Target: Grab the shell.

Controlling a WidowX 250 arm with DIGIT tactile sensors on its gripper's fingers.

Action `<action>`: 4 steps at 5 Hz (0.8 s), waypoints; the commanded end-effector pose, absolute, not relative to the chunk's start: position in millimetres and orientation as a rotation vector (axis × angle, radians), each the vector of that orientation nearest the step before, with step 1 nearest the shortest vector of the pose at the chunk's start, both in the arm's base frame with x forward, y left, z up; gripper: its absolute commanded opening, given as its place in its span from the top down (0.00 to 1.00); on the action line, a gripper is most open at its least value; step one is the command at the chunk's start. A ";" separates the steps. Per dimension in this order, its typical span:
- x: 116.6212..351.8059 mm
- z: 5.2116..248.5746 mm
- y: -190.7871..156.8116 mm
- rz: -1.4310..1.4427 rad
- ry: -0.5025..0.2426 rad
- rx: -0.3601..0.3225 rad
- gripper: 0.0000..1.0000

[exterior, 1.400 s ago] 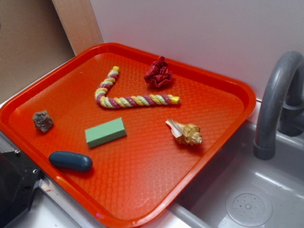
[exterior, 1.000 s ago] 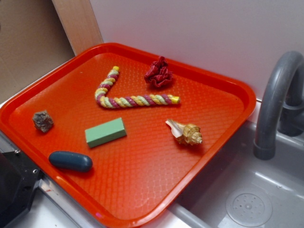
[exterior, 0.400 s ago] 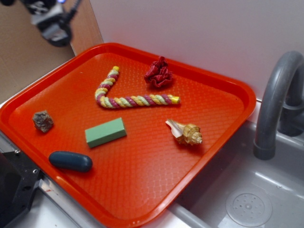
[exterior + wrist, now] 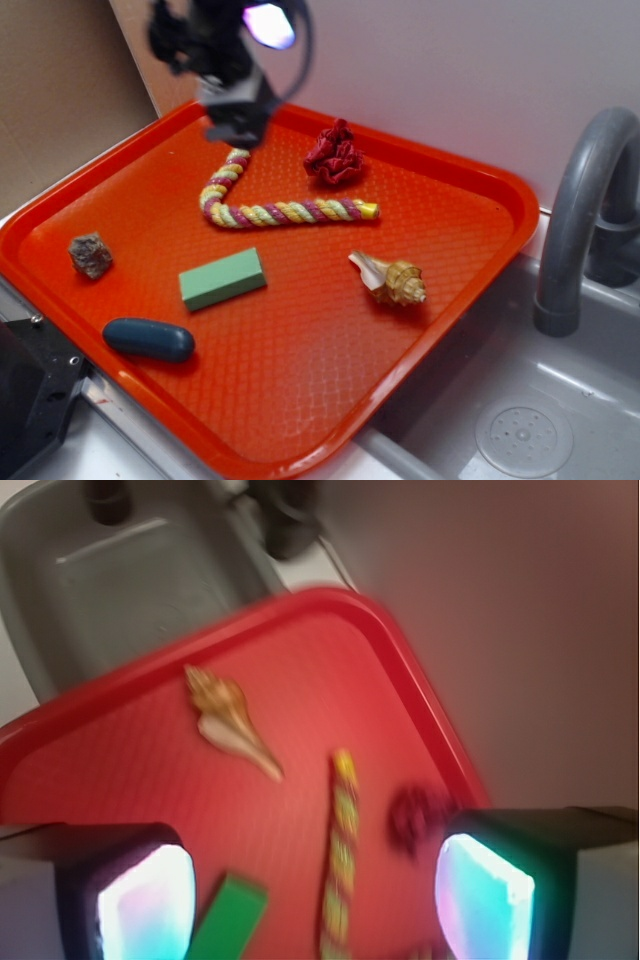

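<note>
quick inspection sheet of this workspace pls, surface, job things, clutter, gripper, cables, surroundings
surface: orange textured plastic tray, flat beside the sink.
job's things: tan-and-cream spiral shell lying free near the tray's right edge.
clutter: striped rope, crumpled red cloth, green block, dark blue capsule, grey rock.
gripper: black gripper open, empty, above the rope's upper end, apart from the shell.
cables: black cable looped on the arm.
surroundings: grey sink, grey faucet, white wall.

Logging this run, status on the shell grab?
Gripper open, empty, high over the tray's far-left corner. Shell untouched, lying near the right rim. Rope lies between; path above looks clear.
</note>
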State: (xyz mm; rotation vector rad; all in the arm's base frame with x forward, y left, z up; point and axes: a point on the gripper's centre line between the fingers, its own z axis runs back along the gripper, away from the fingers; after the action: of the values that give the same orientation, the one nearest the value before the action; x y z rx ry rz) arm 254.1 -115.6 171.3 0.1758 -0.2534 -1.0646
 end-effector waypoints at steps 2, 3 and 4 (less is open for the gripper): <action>247.9 67.3 -163.8 -1.323 0.013 0.038 0.00; 236.6 53.5 -170.3 -1.339 0.047 -0.003 0.00; 236.5 34.2 -183.4 -1.277 -0.051 0.034 0.00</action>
State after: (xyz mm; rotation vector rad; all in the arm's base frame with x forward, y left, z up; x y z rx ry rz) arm 256.6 -167.5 27.5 0.0384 -0.0175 -1.2468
